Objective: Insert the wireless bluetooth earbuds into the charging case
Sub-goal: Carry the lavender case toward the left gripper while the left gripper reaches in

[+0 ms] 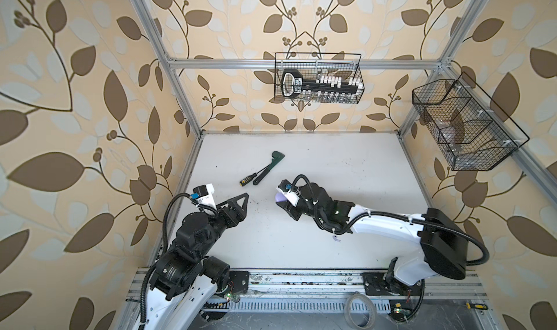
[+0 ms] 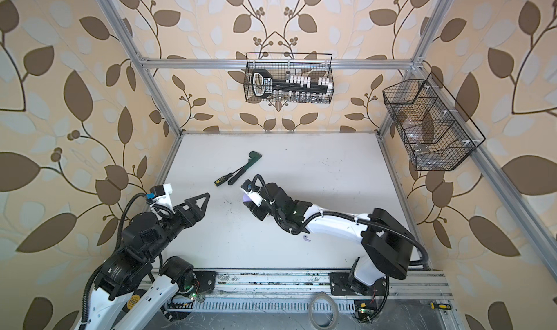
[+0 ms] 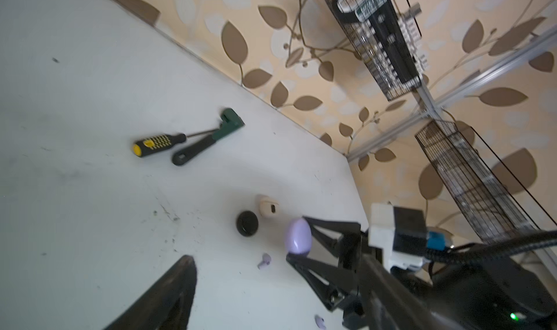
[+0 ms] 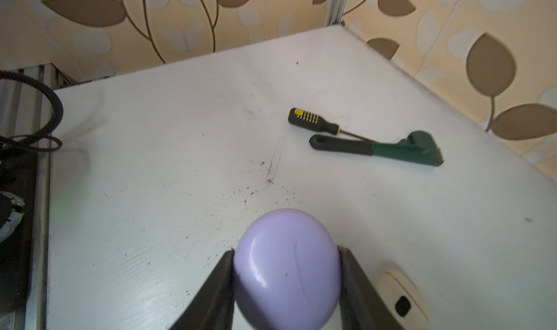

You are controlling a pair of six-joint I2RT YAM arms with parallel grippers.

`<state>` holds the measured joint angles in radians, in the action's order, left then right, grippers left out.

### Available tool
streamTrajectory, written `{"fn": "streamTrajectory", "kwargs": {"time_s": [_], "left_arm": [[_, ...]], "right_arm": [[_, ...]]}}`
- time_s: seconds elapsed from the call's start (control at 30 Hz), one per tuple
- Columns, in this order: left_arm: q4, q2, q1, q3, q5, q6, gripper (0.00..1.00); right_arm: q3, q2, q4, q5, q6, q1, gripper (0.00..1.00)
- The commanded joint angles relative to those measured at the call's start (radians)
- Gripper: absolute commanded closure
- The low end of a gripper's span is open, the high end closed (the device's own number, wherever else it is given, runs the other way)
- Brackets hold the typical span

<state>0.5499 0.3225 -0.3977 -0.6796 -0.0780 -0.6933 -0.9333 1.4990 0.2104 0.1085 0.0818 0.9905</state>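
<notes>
Currently, your right claw (image 4: 285, 251) grips the glossy lavender oval plastic case (image 4: 286, 283) over the white counter (image 4: 150, 162); your left claw (image 1: 243, 206) stands spread and empty, near left.

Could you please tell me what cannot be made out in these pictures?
Left gripper: side-on in both top views, so its opening is unclear there; two blurred fingers show, spread wide, in the left wrist view.
Black case and cream case: hidden under the right gripper and its camera in both top views.
One lavender earbud: cut off by the left wrist view's edge.
Lavender case: its inside shows in no view.
</notes>
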Motion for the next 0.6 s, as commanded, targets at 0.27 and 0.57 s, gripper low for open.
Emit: {"fn": "streamTrajectory", "kwargs": {"time_s": [0.27,0.57], "left_arm": [[-0.128,0.211,0.007,-0.059,-0.516,0.103,0.31],[-0.214,0.210,0.007,-0.042,-0.593,0.084,0.37]], "right_arm": [[0.071,-0.190,0.081,0.155,0.280,0.118,0.70],[0.065,-0.213,0.080,0.138,0.355,0.161,0.69]]}}
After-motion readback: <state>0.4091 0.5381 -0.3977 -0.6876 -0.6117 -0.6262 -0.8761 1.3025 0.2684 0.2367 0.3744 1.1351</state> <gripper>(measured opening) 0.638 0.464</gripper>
